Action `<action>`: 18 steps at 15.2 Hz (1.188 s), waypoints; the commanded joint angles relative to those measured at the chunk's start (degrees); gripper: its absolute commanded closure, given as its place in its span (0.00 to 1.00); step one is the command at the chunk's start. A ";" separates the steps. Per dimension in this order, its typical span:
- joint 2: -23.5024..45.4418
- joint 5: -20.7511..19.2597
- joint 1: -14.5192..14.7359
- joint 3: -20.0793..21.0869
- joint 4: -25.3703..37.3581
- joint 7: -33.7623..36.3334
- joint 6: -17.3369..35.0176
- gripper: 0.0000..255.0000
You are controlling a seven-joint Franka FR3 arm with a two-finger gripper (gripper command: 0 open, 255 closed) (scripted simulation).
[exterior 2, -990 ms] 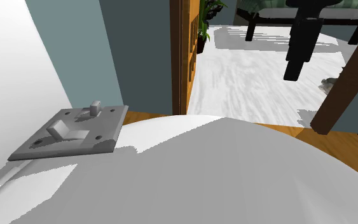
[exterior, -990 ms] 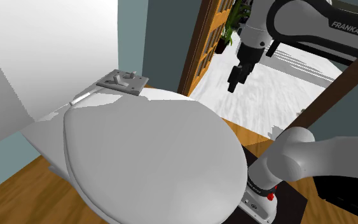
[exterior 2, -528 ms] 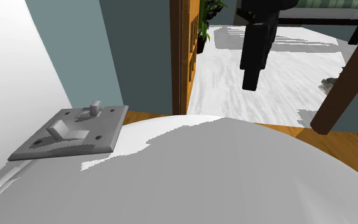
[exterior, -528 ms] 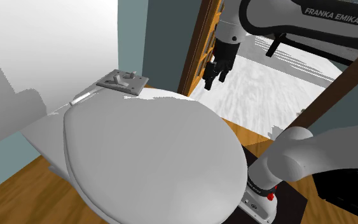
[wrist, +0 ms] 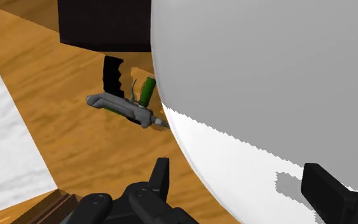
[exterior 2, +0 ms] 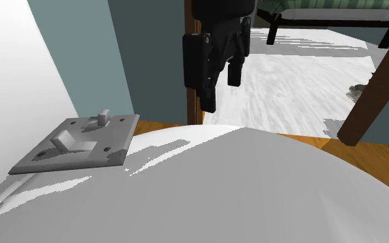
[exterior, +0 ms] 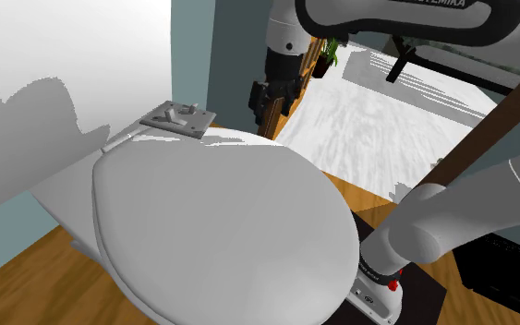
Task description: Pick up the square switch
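The square switch point(exterior: 179, 117) is a grey plate with a rocker and a small toggle. It lies flat at the far end of a white rounded surface point(exterior: 221, 222), close to the wall. In the second exterior view the switch point(exterior 2: 82, 143) sits at the left. My black gripper point(exterior: 269, 111) hangs in the air to the switch's right, in front of the wooden door frame, well apart from the plate. The second exterior view puts the gripper point(exterior 2: 220, 94) above and to the right of the plate. In the wrist view its fingers point(wrist: 327, 191) stand open, with nothing between them.
A wooden door frame point(exterior: 290, 65) stands just behind the gripper. A potted plant point(exterior: 327, 55) and a pale rug point(exterior: 387, 120) lie beyond it. A teal wall point(exterior 2: 151, 55) rises behind the switch. A grey hand tool point(wrist: 126, 107) lies on the wood floor beside the white surface.
The arm has swung leftward in both exterior views, from over the rug to in front of the door frame, nearer the switch. The hand has turned. The fingers stay open.
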 commanded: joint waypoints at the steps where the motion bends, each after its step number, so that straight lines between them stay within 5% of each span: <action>1: 4.39 -0.17 0.03 1.48 3.96 2.60 0.54 0.00; 11: 27.29 -5.36 3.23 7.25 27.96 15.97 -0.76 0.00; 18: 46.93 -11.92 10.66 7.84 54.37 23.40 -7.82 0.00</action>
